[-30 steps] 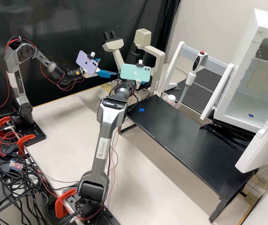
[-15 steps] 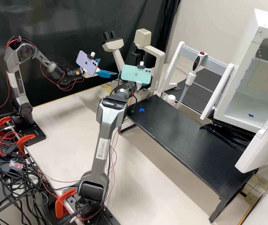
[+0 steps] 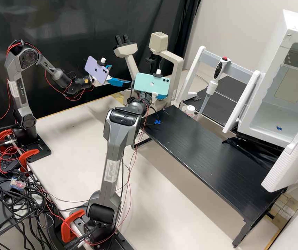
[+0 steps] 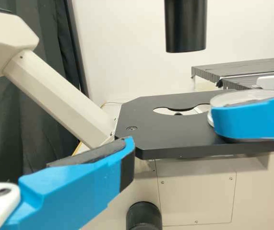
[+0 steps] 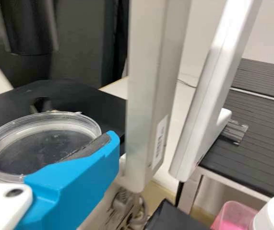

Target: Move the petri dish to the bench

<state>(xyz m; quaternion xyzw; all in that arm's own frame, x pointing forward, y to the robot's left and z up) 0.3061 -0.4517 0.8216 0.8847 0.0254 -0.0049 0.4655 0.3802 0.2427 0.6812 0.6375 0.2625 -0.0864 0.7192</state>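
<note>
In the high view my right gripper (image 3: 161, 97) shows a little blue below the green phone, beside the microscope. It is shut on the clear round petri dish (image 5: 45, 143), as my right gripper (image 5: 48, 151) shows in its wrist view. The dish (image 4: 244, 97) is level over the microscope stage (image 4: 168, 139); whether it touches is unclear. Left of the microscope, my left gripper (image 3: 117, 74) stands open and empty; one finger (image 4: 79, 184) shows in the left wrist view. The black raised bench (image 3: 204, 152) carries a blue cross mark, partly behind a cable.
The microscope's upright pillar (image 5: 151, 96) is close beside my right gripper. Beyond the bench's back edge stand a white rack holding a pipette (image 3: 212, 85) and a white-capped bottle (image 3: 190, 110). An open white cabinet (image 3: 267, 118) rises at the right.
In the high view my right gripper's phone has shifted slightly right and down, and the arm's elbow slightly left. A cable loop now crosses the blue mark. My left arm has kept still.
</note>
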